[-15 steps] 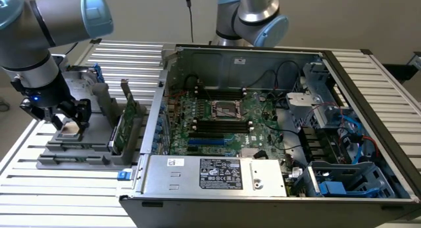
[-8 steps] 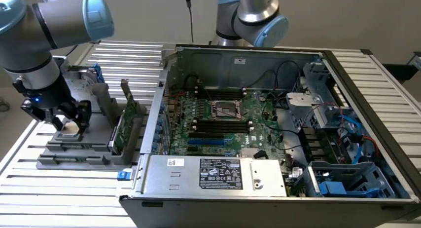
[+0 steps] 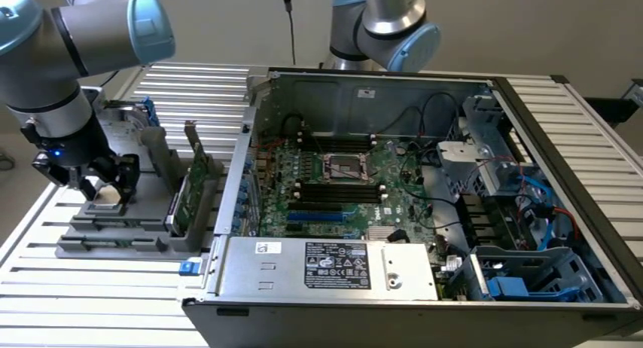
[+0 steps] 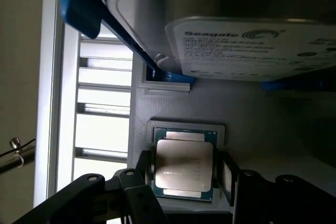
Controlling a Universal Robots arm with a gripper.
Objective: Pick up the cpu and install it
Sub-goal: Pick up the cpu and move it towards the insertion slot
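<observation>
The cpu, a small flat square chip with a silvery-beige top, lies in a recess of the grey holder. My gripper is open and hangs low over it, with one dark finger on one side of the chip and the other finger on the opposite side, each close to its edge. In the exterior view the gripper is at the left, down over the grey holder. The metal-framed socket sits in the middle of the motherboard inside the open computer case.
A silver hard drive with a white label and blue bracket stands close behind the cpu. A green circuit card stands upright in the holder between my gripper and the case wall. A second robot arm rises behind the case. The power supply fills the left part of the case's near edge.
</observation>
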